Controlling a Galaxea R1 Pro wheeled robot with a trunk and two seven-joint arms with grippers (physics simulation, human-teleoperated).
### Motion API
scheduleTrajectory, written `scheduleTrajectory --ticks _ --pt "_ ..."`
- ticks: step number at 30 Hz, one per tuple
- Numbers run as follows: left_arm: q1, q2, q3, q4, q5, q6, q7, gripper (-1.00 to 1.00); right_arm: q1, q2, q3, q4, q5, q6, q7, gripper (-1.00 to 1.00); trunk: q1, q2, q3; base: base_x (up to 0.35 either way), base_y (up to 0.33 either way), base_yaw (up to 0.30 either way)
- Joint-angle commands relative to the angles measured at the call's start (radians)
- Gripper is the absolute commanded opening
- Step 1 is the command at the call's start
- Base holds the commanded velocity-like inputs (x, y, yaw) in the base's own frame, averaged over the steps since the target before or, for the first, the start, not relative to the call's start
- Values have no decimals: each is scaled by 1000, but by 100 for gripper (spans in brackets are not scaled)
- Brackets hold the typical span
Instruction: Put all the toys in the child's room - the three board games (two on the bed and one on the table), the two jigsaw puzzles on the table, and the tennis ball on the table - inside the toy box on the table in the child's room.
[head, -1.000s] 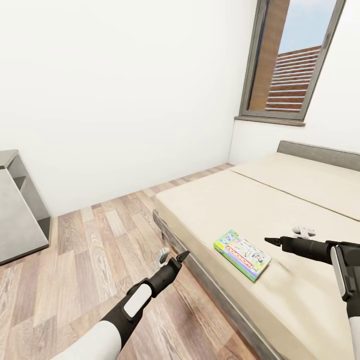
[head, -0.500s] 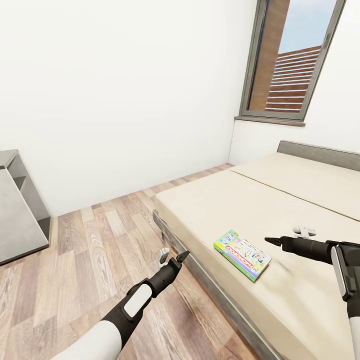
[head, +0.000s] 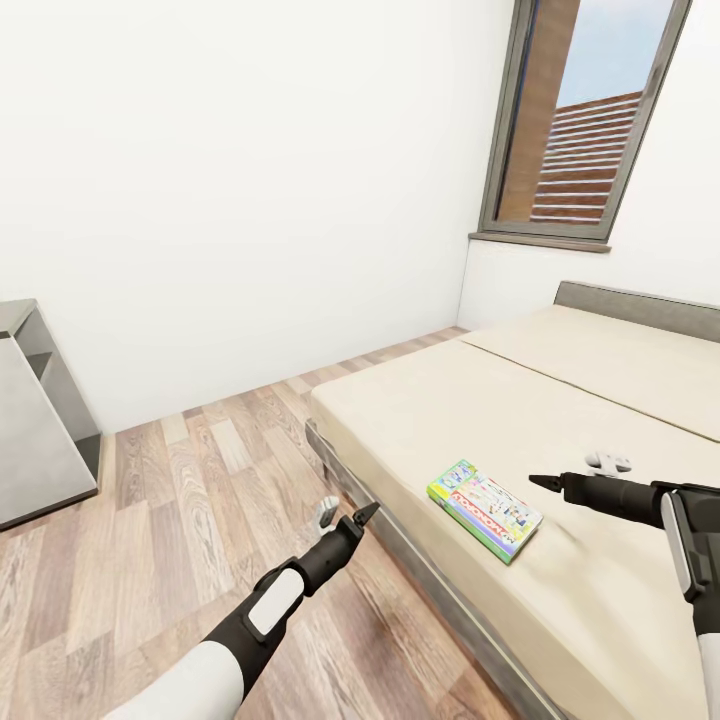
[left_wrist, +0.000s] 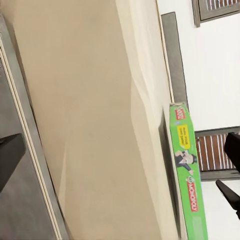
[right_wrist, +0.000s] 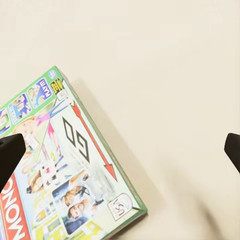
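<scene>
Monopoly's flat green-edged cardboard board game box (head: 485, 509) lies face up on your beige bed mattress (head: 560, 420), near the bed's front edge and between your two arms. Your right black two-fingered gripper (head: 578, 476) hangs just beside its far long side, and in the right wrist view the fingers stand wide apart and empty, the box's printed corner (right_wrist: 65, 170) off to one side of the gap, not centred. Your left black gripper (head: 345, 512) hovers over the wooden plank floor (head: 180, 500), outside the grey bed frame rail (head: 420, 570), its fingers parted with nothing between them; it sees the box's thin green side (left_wrist: 189, 175) across the mattress.

So the right arm is nearer, I judge. The box's long axis runs roughly along the bed's rail, between your two grippers. Its lid looks glossy and rigid, with thin, sharp edges; the mattress looks soft and matte. Beyond stand a grey headboard (head: 640, 305), the white wall and a grey-framed window (head: 585, 120).
</scene>
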Motion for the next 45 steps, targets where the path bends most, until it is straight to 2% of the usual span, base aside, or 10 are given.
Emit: scheduleTrajectory --ticks 1,45 --pt "-1 0 -2 2 10 6 -2 100 -1 0 -1 1 10 2 10 100 0 0 -1 0 0 0" --pt "6 -1 -2 18 11 7 -1 100 -4 -1 -1 19 10 1 11 100 0 0 -1 0 0 0"
